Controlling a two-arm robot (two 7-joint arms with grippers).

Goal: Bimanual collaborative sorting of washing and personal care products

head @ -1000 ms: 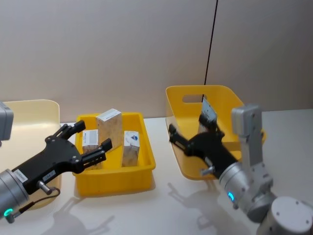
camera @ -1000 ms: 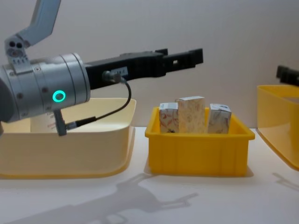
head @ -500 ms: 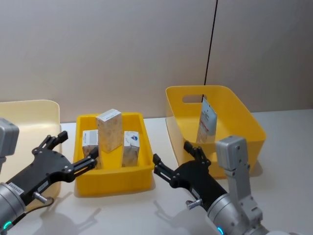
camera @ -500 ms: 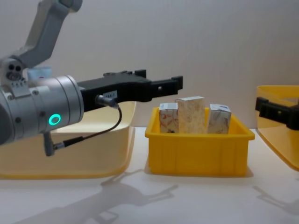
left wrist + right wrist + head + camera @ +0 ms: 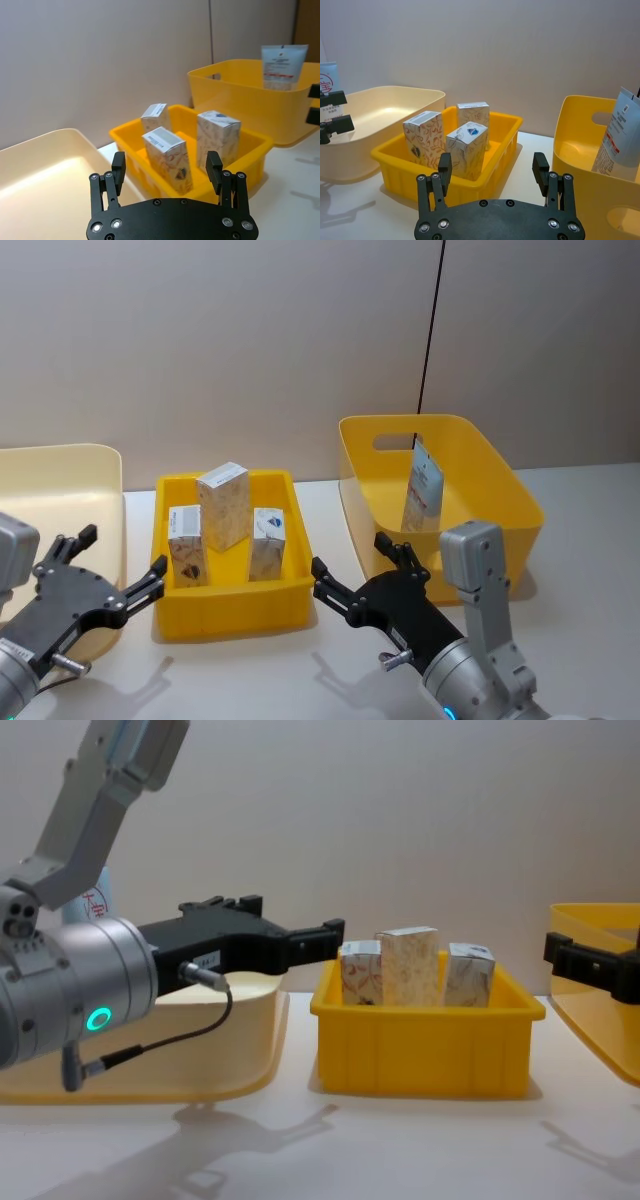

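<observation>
both grippers were spread wide and carrying nothing. left gripper (image 5: pixel 122 550) hung low at the near-left corner of the yellow tray (image 5: pixel 235 615), over the gap to the cream tub (image 5: pixel 60 470). right gripper (image 5: pixel 355 560) sat between the tray and the deep yellow tub (image 5: pixel 500 465), aimed at the tray. three marbled cartons stood upright in the tray: the tall carton (image 5: pixel 222 505) at the back, the left carton (image 5: pixel 185 545) and the right carton (image 5: pixel 267 540) in front, close together but not clearly touching. the pale-blue tube (image 5: pixel 424 487) leaned upright against the deep tub's inner wall. a second pale-blue tube with red lettering showed behind the left arm, apparently in the cream tub, base hidden. my read on handling: cartons looked light, stiff card with smooth print, crushable, so pinch the two broad faces above mid-height with modest force. tall one was the easiest, since it stood proud of its neighbours. tube likely soft, would bulge under squeeze, so take it near the flat crimped end. second tube likely soft too, so clamp near the flat end, square on.
</observation>
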